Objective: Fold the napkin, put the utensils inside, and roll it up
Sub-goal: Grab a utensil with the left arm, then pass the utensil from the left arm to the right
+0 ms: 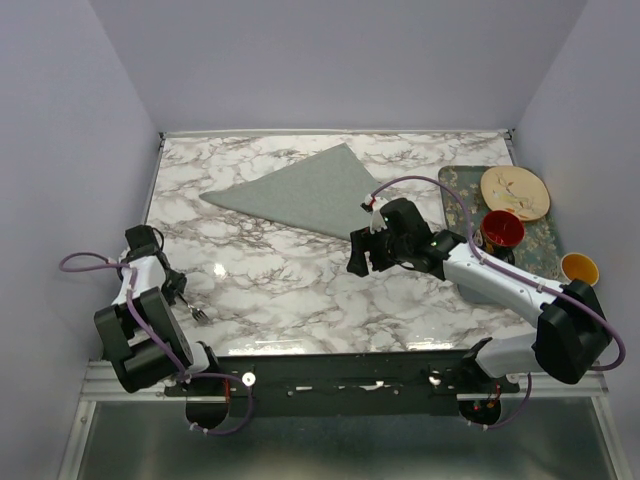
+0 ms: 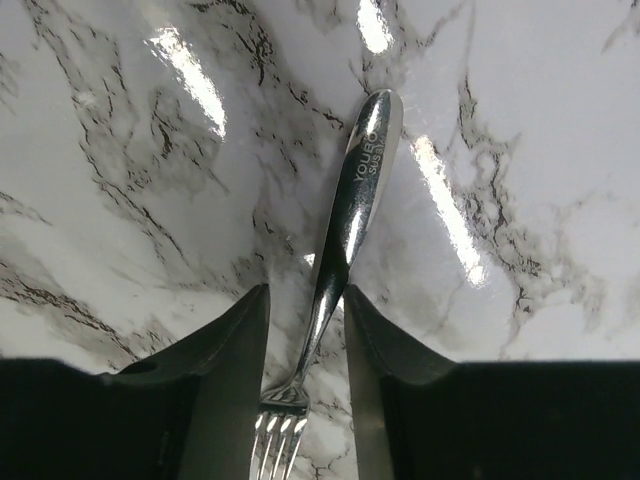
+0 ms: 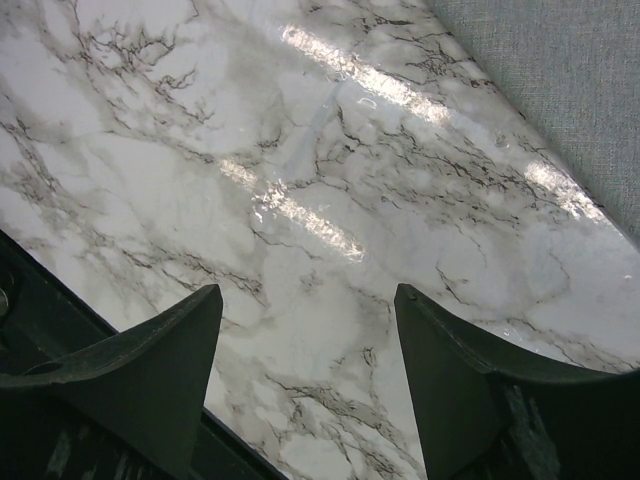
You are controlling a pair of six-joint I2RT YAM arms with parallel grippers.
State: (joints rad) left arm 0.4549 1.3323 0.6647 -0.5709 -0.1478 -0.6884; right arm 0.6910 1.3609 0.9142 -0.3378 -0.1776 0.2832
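A: Starting at the left: what is the left gripper (image 2: 306, 292) doing?

B: Its 2 fingers (image 2: 225, 385) are low over the marble table (image 2: 120, 150), 1 on each side of the fork (image 2: 352, 190). They are narrowly apart. The thin neck is between them, the tines are behind the tips, and the handle reaches out ahead. I see a sliver of table between the left finger and the metal, so I would not call it clamped.

A: What may go wrong there?

B: The fork lies flat and is polished. If the fingers close on that thin neck, it may twist or slip out. The tips may also scrape the table and push it away. The grip would be near 1 end, so the long handle could droop when lifted.

A: And to the right?

B: The right gripper (image 3: 308, 300) hovers with its fingers (image 3: 150, 365) wide apart and only marble between them. The napkin (image 3: 560, 80), folded to a triangle, lies beyond and to the right of its right finger, not touched.

A: The risk?

B: I think the cloth is thin and light. A fork dragged onto it, or a finger catching its edge, could open the fold. I can find only 1 utensil.
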